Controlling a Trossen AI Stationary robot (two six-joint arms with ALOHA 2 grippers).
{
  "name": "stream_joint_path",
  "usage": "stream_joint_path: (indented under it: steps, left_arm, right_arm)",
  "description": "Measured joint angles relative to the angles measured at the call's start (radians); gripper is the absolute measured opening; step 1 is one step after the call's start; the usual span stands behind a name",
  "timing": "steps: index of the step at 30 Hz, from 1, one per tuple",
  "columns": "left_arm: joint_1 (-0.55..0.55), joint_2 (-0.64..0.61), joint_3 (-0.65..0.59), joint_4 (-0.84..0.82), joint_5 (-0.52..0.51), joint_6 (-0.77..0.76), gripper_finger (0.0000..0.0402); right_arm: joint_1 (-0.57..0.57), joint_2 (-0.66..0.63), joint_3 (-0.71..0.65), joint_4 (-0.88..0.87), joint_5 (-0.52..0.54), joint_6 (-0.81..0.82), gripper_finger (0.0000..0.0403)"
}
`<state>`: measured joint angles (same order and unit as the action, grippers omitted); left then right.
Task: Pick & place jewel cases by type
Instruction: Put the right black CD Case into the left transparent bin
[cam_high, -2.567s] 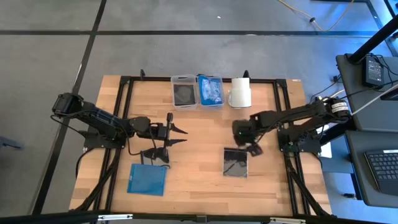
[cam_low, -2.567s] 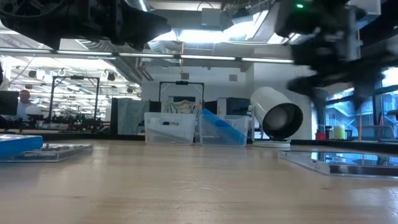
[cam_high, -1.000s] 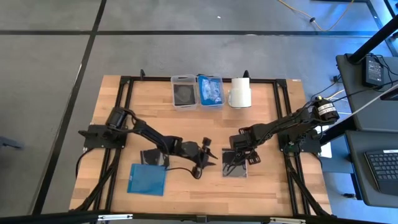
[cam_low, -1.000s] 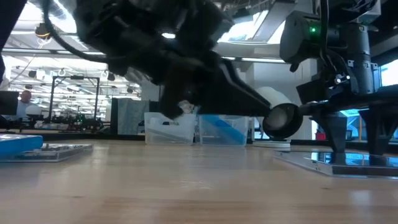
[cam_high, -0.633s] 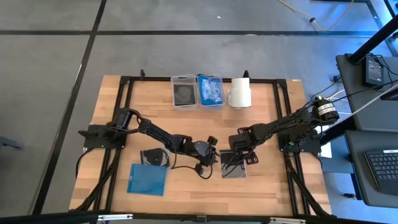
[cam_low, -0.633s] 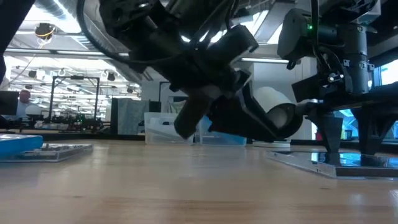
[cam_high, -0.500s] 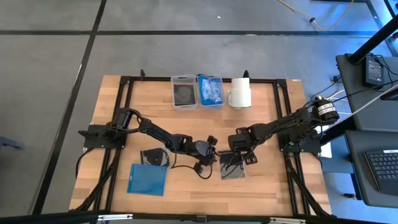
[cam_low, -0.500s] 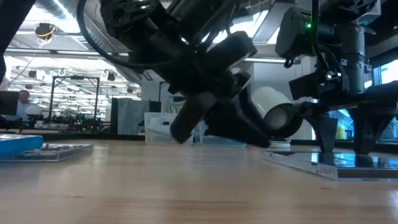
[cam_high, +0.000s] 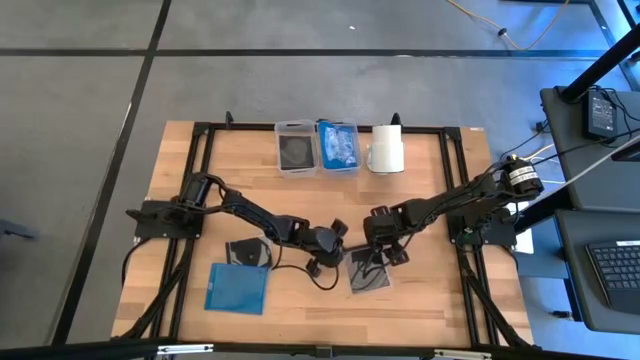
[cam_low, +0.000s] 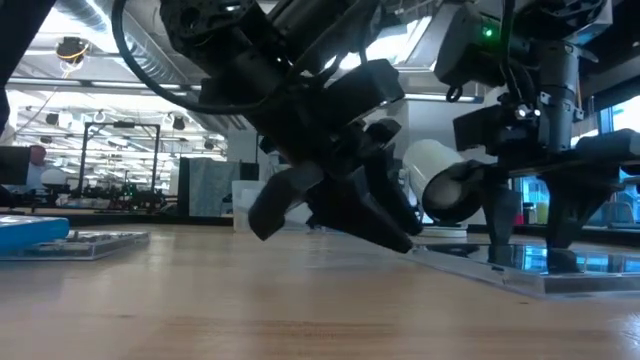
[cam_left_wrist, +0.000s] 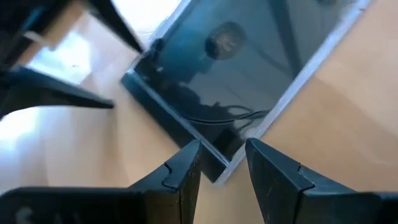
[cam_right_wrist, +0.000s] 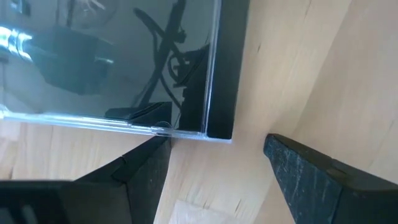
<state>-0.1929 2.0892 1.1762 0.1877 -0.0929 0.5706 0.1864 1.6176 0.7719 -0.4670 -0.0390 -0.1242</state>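
Note:
A dark jewel case (cam_high: 370, 272) lies flat on the table's middle, turned askew. My left gripper (cam_high: 345, 256) is low at its left corner. In the left wrist view its fingers (cam_left_wrist: 222, 146) stand a narrow gap apart with that corner (cam_left_wrist: 219, 167) between them. My right gripper (cam_high: 380, 252) is open and points down over the case's far corner (cam_right_wrist: 217, 130). Its fingers straddle that corner in the right wrist view. A second dark case (cam_high: 247, 254) and a blue case (cam_high: 237, 288) lie flat at the near left. My left gripper has the dark case's corner (cam_left_wrist: 219, 167) between its fingertips, coming slanted down from the table's left; whether the fingers touch it, I cannot tell. My right gripper points down; one finger (cam_right_wrist: 146, 168) stands against the case's clear edge (cam_right_wrist: 158, 129) near the corner. The case lies flat on the table.
Two clear bins stand at the far edge: one (cam_high: 297, 148) holds a dark case, the other (cam_high: 337, 146) holds blue ones. A white roll (cam_high: 387, 150) lies to their right. Bare wood shows along the near edge and at the far left.
My left gripper has gone toward the table's right and down to the dark case's left corner. My right gripper has shifted toward the table's left. The dark case has slid a little toward the left and turned about on the table, staying flat.

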Motion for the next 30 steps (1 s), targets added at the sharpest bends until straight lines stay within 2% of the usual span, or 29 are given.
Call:
stream_joint_path:
  steps: [5,9,13,16,22,27,30]
  left_arm:
    - [0.001,0.001,0.000,-0.036,0.061,-0.045,0.0127]
    - [-0.001,-0.001,0.003,-0.088,0.063,-0.067,0.0127]
    - [0.000,0.000,0.005,-0.140,0.059,-0.096,0.0127]
    - [0.004,-0.002,0.005,-0.167,0.053,-0.139,0.0127]
    - [0.005,-0.003,0.005,-0.190,0.009,-0.264,0.0127]
    - [0.006,-0.008,0.007,-0.233,-0.015,-0.412,0.0127]
    - [0.005,-0.009,0.007,-0.246,-0.033,-0.482,0.0127]
  right_arm:
    - [-0.029,0.001,0.000,0.033,0.004,0.005,0.0273]
    - [-0.057,0.001,0.001,0.042,0.013,0.041,0.0273]
    - [-0.075,-0.015,0.006,0.004,0.071,0.120,0.0273]
    - [-0.080,-0.043,0.006,-0.038,0.092,0.169,0.0273]
    - [-0.081,-0.177,0.006,-0.136,0.205,0.228,0.0273]
    - [-0.065,-0.281,0.006,-0.212,0.119,0.308,0.0273]
    - [-0.032,-0.309,0.005,-0.216,0.105,0.351,0.0273]
